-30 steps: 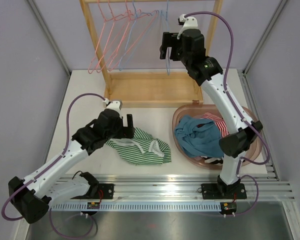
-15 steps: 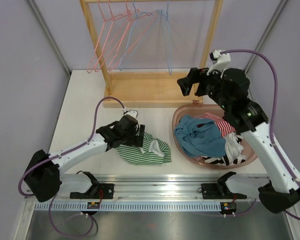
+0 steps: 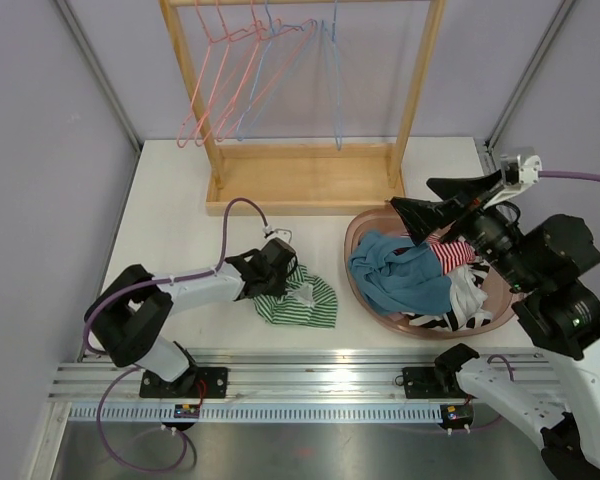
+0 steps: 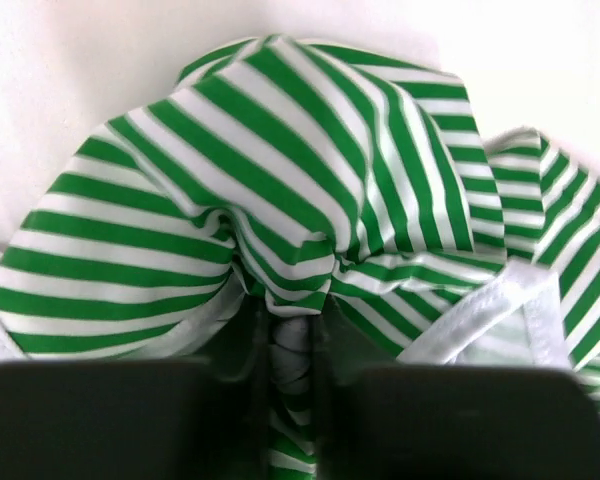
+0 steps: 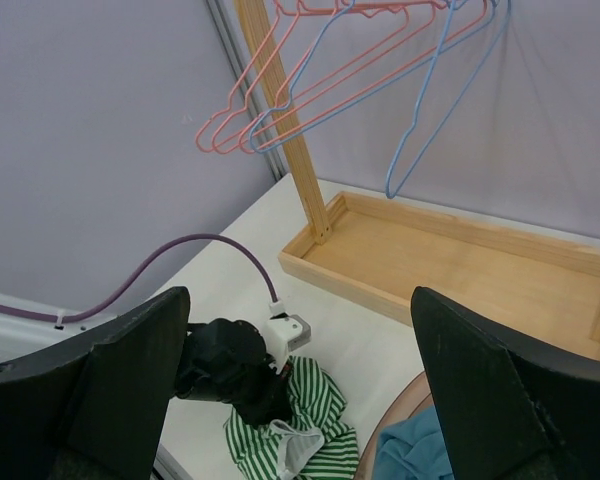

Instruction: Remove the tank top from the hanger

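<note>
At L gripper (image 4: 288,390): tank top (image 4: 280,180), bunched

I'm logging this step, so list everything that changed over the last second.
The right gripper swung away from the hangers, up and back to the near right above the basket, jaws wide open. The left gripper dropped low onto the tank top and pinched it, gathering the cloth into a tighter bunch. The hangers, the wooden rack and the basket's clothes stayed as they were.
</note>
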You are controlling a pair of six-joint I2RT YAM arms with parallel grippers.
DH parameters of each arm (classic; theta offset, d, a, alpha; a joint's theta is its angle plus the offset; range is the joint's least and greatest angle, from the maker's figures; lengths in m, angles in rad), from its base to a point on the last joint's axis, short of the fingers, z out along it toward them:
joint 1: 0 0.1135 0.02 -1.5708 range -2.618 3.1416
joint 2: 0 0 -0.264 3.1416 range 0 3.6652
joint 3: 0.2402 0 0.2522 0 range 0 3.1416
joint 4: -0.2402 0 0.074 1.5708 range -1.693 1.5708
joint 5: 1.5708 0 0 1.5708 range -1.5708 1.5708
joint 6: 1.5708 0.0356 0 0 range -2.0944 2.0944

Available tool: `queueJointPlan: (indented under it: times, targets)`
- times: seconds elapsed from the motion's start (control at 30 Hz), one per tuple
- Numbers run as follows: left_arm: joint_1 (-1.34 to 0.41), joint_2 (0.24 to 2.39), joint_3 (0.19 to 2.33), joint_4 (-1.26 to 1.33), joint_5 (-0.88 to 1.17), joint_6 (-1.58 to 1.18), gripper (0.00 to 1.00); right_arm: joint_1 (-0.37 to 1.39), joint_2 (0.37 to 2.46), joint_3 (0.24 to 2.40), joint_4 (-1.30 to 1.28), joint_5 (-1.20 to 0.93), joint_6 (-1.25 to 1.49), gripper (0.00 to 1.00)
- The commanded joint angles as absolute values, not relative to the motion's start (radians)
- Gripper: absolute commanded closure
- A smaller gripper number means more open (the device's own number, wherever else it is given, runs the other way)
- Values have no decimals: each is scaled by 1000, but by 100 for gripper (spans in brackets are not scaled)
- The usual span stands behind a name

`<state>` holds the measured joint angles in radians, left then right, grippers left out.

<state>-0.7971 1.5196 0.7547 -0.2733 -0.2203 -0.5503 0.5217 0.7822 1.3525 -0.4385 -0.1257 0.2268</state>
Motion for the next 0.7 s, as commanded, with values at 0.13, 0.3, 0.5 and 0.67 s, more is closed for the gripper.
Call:
queueJointPlan:
  times: [0.13,0.3,0.5,0.67]
  targets:
    - [-807,1398,727,-324,-282,-594,100,525,693,1338,-452,-98,247,1]
    - [-837,1201,831,-426,-336,-583,100,525,669,1336,-482,-32,235,1]
    - [-877,1103,1050,-549,-334,-511,100,525,654,1344,-541,158,242,1]
    - [-920,1123,1276,-598,-247,-444,100,525,629,1358,-557,228,244,1]
